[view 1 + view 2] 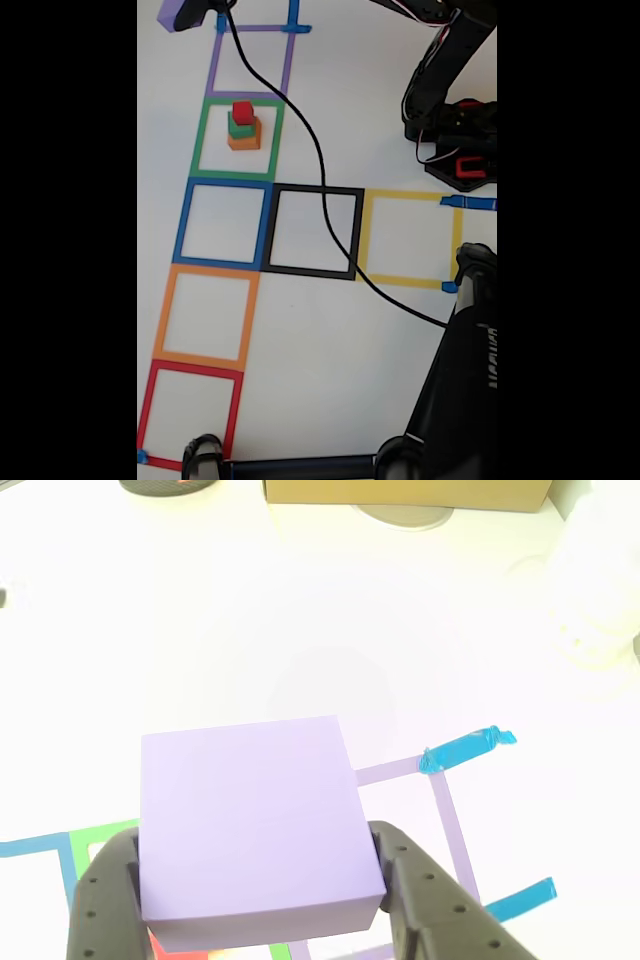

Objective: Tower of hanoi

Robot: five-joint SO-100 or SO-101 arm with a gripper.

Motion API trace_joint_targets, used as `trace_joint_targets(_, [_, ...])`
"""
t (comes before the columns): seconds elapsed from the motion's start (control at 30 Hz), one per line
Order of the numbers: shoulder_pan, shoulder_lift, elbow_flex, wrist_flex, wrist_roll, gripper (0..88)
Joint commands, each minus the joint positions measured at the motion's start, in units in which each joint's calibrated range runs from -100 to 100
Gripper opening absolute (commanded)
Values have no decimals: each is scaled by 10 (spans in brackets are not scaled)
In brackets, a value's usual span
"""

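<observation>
The big purple cube [178,13] hangs at the top left of the fixed view, above the far end of the purple tape square [250,62]. My gripper [203,14] is shut on it. In the other view the purple cube [255,820] fills the lower middle, clamped between my two grey fingers [105,900], with the gripper [258,885] around its sides. The orange cube [244,139], the green cube [241,126] and the red cube [242,110] stand stacked inside the green tape square [203,140], red on top.
Blue [183,225], black [358,235], yellow [366,235], orange [165,320] and red [148,410] tape squares lie on the white table. A black cable [322,190] crosses it. The arm base [455,130] stands at the right and a black stand [465,380] at the lower right.
</observation>
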Motion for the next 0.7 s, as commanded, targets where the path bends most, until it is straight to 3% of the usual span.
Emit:
trace_joint_targets(0.0, [-25,-38,-138,119,0,90])
trace_joint_targets(0.27, [-115,-100,-160,207,0,87])
trace_joint_targets(0.67, [-287,-157,-120,216,0,84])
